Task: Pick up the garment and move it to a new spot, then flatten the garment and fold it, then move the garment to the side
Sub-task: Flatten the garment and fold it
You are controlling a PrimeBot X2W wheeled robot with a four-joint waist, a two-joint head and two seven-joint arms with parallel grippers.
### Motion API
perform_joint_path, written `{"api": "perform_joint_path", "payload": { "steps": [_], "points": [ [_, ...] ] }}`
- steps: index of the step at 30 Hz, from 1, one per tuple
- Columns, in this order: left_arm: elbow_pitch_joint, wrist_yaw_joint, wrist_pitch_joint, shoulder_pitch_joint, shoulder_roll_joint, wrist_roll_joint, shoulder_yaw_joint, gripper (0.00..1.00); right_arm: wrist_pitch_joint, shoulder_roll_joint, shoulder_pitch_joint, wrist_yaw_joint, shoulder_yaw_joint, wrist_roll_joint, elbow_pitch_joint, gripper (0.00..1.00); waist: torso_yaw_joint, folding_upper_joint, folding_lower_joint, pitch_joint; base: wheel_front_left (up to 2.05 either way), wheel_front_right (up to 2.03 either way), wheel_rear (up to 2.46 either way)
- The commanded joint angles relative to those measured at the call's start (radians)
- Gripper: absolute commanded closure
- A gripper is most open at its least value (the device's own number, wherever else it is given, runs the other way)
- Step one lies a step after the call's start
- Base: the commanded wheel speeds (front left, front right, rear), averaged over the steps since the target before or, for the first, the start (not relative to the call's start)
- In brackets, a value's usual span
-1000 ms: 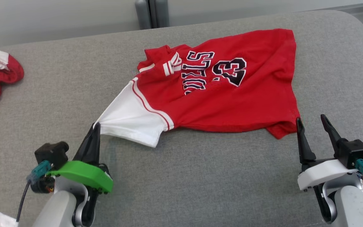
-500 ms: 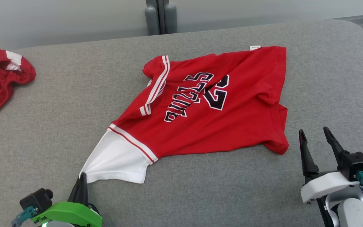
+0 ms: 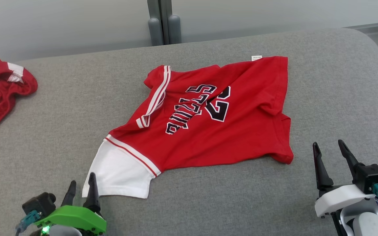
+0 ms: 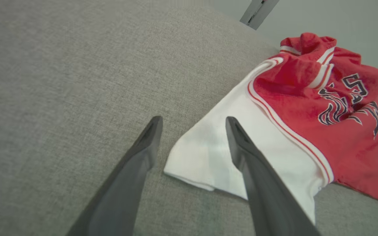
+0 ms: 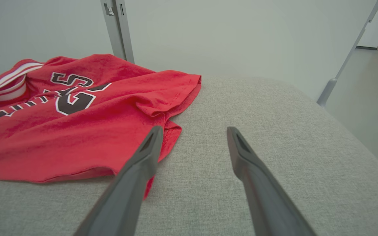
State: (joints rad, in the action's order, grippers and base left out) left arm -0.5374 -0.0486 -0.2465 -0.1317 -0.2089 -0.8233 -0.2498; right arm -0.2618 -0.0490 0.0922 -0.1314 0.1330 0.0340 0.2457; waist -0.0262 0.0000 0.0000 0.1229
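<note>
Left claw (image 3: 82, 178), newly spread, is releasing the garment (image 3: 215, 131) by its white sleeve (image 3: 120, 170); right claw (image 3: 327, 143) is idling spread; flattening likely next.

Green-cased left hand (image 3: 82, 178), white-cased right hand (image 3: 327, 143)

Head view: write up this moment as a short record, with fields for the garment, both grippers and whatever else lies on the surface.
garment: red jersey with white sleeve, print up, spread out but creased, not yet folded
surface: grey padded top
left gripper: open, at the sleeve's near corner, gripping nothing
right gripper: open, to the right of the jersey's near corner, holding nothing
other item: second red garment, bunched at the far left
</note>
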Motion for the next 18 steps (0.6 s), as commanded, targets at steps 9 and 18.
{"api": "perform_joint_path", "payload": {
  "steps": [9, 18],
  "points": [
    [0.12, -0.021, -0.018, -0.046, 0.046, 0.139, 0.004, 0.0, -0.004, -0.003, 0.018, 0.001, -0.072, -0.053, 0.094, 0.0, 0.016, 0.0, 0.0, -0.017, 0.0, 0.0, 0.0],
    [0.193, -0.034, -0.018, -0.014, 0.099, 0.213, -0.007, 0.0, -0.003, -0.033, 0.121, 0.001, -0.145, -0.179, 0.278, 0.0, 0.04, 0.0, 0.0, 0.004, 0.0, 0.0, 0.0]
  ]
}}
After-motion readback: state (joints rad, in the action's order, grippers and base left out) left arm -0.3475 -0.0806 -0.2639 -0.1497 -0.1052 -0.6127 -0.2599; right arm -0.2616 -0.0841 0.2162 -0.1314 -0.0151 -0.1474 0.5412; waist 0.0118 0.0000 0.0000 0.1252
